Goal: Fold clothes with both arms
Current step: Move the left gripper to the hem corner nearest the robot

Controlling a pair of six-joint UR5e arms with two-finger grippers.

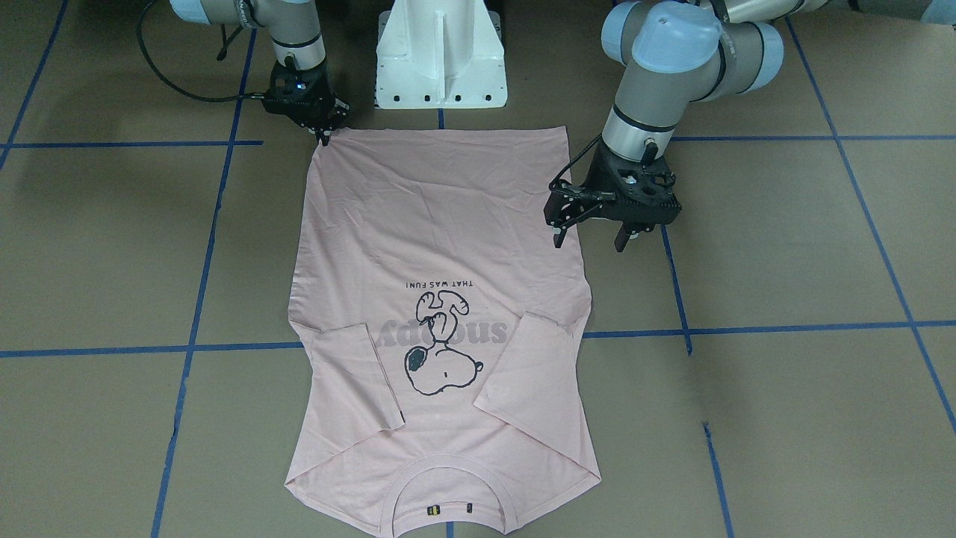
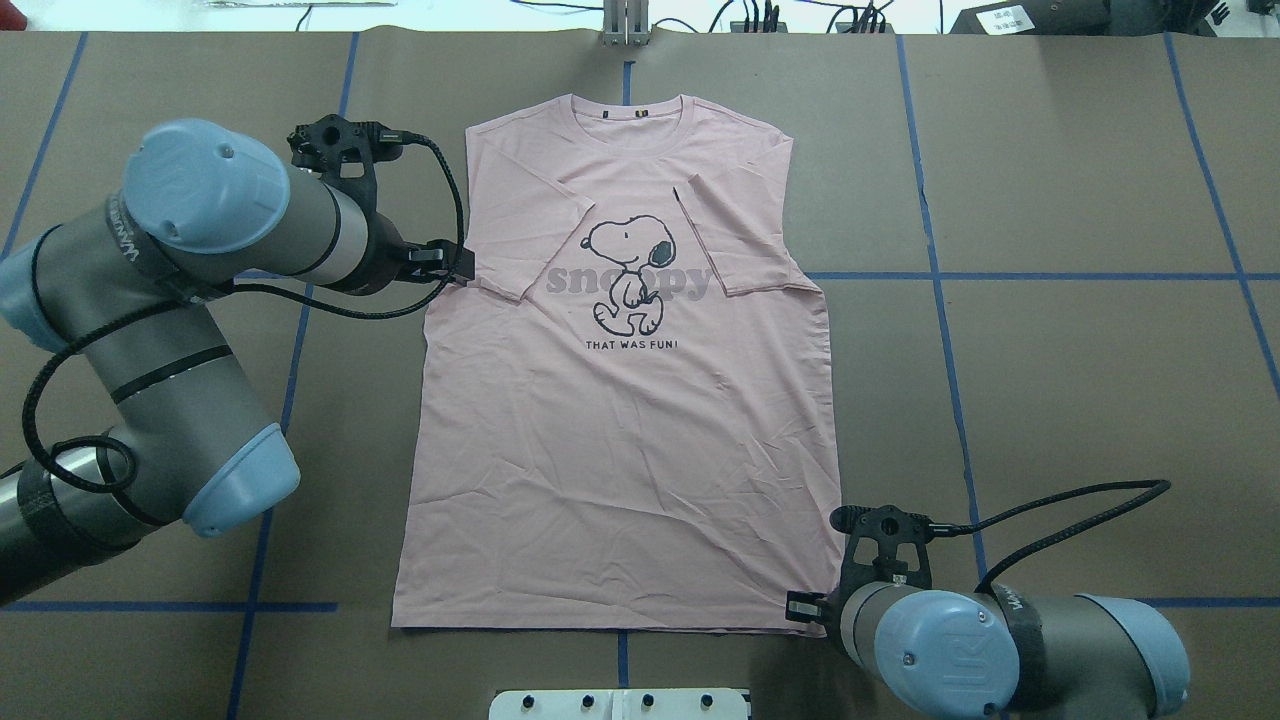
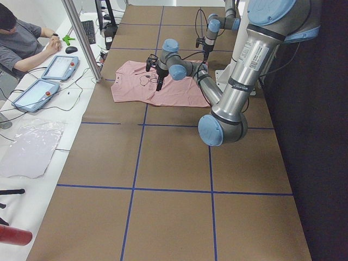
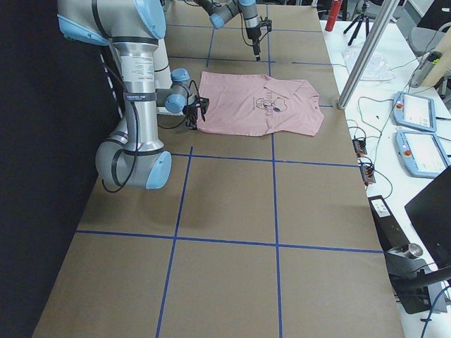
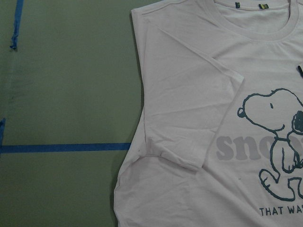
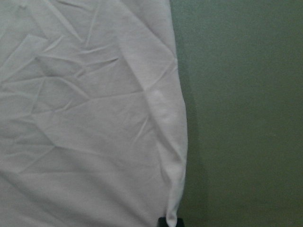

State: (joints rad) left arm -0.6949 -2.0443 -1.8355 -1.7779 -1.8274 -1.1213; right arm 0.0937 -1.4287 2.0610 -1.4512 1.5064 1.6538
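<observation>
The brown counter (image 2: pixel 1050 400) is carrying the pink T-shirt (image 2: pixel 620 450), which is lying flat and print-up between the two arms. Its collar (image 2: pixel 628 120) is pointing away from the robot and both short sleeves are lying tucked in over the chest.

The left arm (image 2: pixel 200 230) is hanging its claw (image 1: pixel 588 240) above the shirt's side edge on that side, prongs spread and gripping nothing. The right arm (image 2: pixel 1000 650) is reaching low, and the right claw (image 1: pixel 323 133) is looking pressed together on the very corner of the hem nearest the robot's base.

The main risk, as I am judging it, is coming from that imbalance. If the right claw is lifting while the left one is holding nothing, the hem is going to drag askew and the fold is going to land crooked. The pinch is also taking only the tip of the corner, so thin cotton may be slipping out under any pull. A skewed drag could be flipping the tucked sleeves open again. The spread left claw, descending, might be catching one layer only.

Grey letters reading "snoopy" (image 2: pixel 570 283) are running behind the cartoon dog (image 2: pixel 630 270), and "THAT WAS FUN!" (image 2: pixel 630 345) is sitting beneath it. The small collar tags (image 1: pixel 448 510) are proving too small to read.
</observation>
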